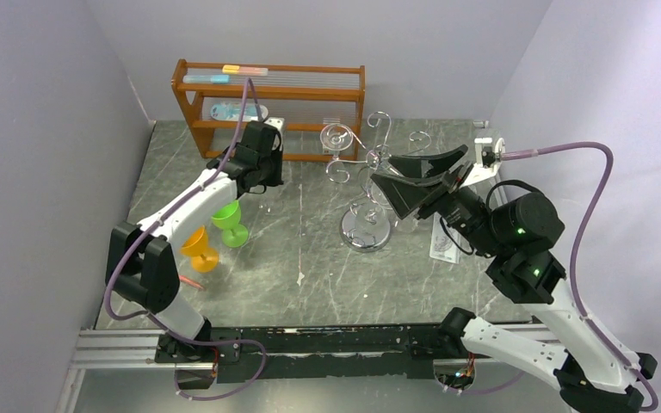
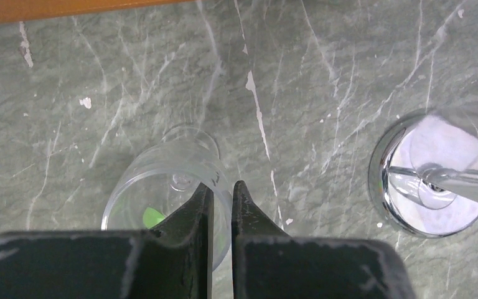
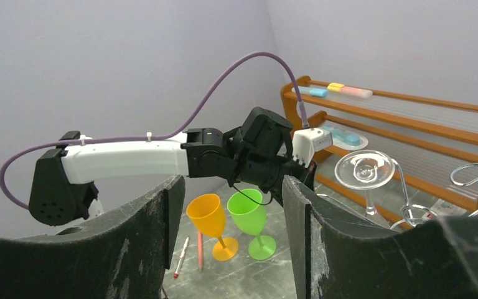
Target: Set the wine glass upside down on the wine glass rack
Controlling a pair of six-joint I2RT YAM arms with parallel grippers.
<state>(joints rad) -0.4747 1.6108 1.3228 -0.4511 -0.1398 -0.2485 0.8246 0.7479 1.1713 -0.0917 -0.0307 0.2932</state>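
A clear wine glass [image 2: 162,180] shows in the left wrist view, seen from above its open mouth. My left gripper [image 2: 222,190] is shut on its rim, one finger inside the bowl and one outside. In the top view this glass is hidden under my left gripper [image 1: 256,176]. The chrome wine glass rack [image 1: 366,228] stands mid-table; its mirrored base [image 2: 432,180] lies to the right of the held glass. Another clear glass [image 1: 337,138] hangs upside down on a rack arm, also in the right wrist view [image 3: 365,169]. My right gripper [image 1: 386,168] is open and empty beside the rack's right side.
A brown wooden shelf unit [image 1: 267,95] stands at the back. A green goblet [image 1: 228,219] and an orange goblet [image 1: 200,248] stand at the left, with pens [image 3: 183,255] lying beside them. A white card [image 1: 441,241] lies right of the rack.
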